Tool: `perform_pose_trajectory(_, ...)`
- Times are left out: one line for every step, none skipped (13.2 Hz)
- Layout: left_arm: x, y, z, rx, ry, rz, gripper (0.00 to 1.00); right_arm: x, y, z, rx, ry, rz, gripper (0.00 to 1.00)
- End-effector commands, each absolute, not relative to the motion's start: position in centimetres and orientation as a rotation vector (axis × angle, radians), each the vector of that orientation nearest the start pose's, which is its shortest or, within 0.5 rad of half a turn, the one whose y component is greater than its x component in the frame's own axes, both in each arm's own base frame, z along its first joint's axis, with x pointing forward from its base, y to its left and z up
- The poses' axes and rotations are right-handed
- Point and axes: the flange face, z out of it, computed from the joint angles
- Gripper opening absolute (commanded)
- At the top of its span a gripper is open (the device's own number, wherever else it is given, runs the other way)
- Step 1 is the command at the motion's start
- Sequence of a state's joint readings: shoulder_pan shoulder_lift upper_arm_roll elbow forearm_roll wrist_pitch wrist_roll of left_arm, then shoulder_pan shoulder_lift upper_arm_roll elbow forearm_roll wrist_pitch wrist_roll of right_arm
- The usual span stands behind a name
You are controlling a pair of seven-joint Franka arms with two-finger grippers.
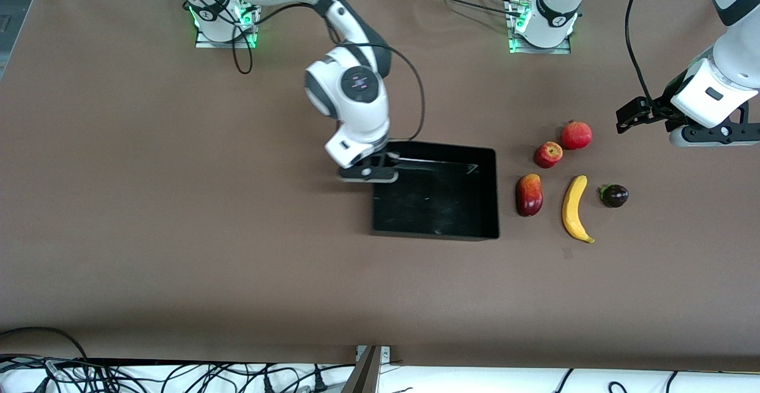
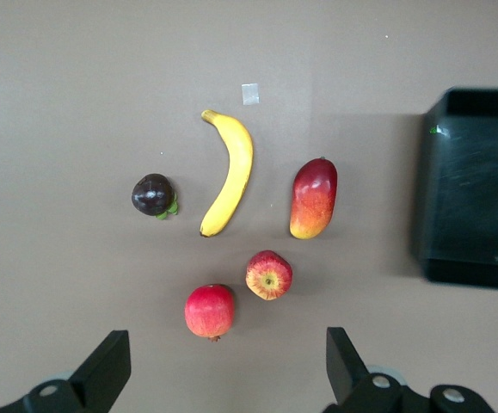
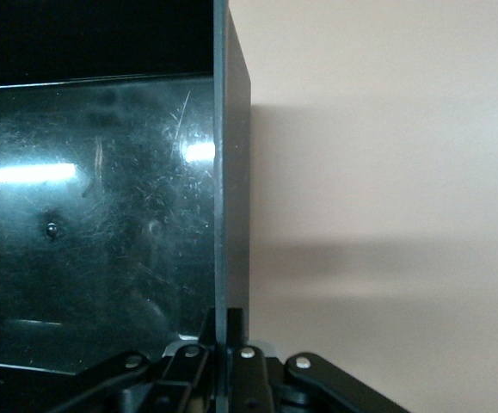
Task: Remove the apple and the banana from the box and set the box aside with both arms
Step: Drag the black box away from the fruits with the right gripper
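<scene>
The black box is being moved over the table's middle. My right gripper is shut on the box's wall at the right arm's end; the wall runs between its fingers. Beside the box, toward the left arm's end, lie the mango, banana, dark purple fruit, apple and pomegranate. My left gripper hangs open and empty over bare table beside the pomegranate. Its wrist view shows the pomegranate, apple, mango, banana, purple fruit and box.
A small scrap of tape lies on the table nearer the front camera than the banana. Loose cables run along the table's front edge. The arm bases stand at the back edge.
</scene>
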State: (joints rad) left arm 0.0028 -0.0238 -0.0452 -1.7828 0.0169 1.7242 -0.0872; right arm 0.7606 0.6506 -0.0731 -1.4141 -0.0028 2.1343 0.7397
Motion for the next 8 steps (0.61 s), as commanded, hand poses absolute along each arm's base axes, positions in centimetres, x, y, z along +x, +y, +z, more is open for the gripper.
perform_pose_trajectory(55.1, -2.7, 55.5, -3.133, -0.072, 0.084, 1.00, 58.1, 40.1, 37.6, -3.140, 0.002, -0.065, 0.00)
perform_pose_trajectory(55.0, -2.7, 55.6, -3.134, -0.072, 0.081, 1.00, 59.3, 36.4, 38.4, -3.134, -0.012, -0.035, 0.00)
perform_pose_trajectory(55.0, -2.9, 55.6, -3.133, -0.069, 0.081, 1.00, 60.1, 32.7, 38.9, -3.119, -0.042, -0.007, 0.00)
perform_pose_trajectory(55.1, -3.0, 55.6, -3.134, -0.065, 0.081, 1.00, 60.6, 28.9, 39.2, -3.105, -0.090, 0.020, 0.00)
perform_pose_trajectory(55.1, -3.0, 55.9, -3.134, -0.067, 0.072, 1.00, 61.1, 24.9, 39.2, -3.101, -0.124, 0.033, 0.00)
perform_pose_trajectory(55.1, -3.0, 55.9, -3.134, -0.067, 0.074, 1.00, 61.7, 20.5, 38.9, -3.105, -0.170, 0.043, 0.00)
perform_pose_trajectory(55.2, -3.1, 56.0, -3.134, -0.069, 0.072, 1.00, 61.9, 16.6, 38.5, -3.088, -0.216, 0.051, 0.00)
perform_pose_trajectory(55.2, -3.1, 56.0, -3.134, -0.069, 0.072, 1.00, 61.8, 12.7, 38.0, -3.064, -0.234, 0.058, 0.00)
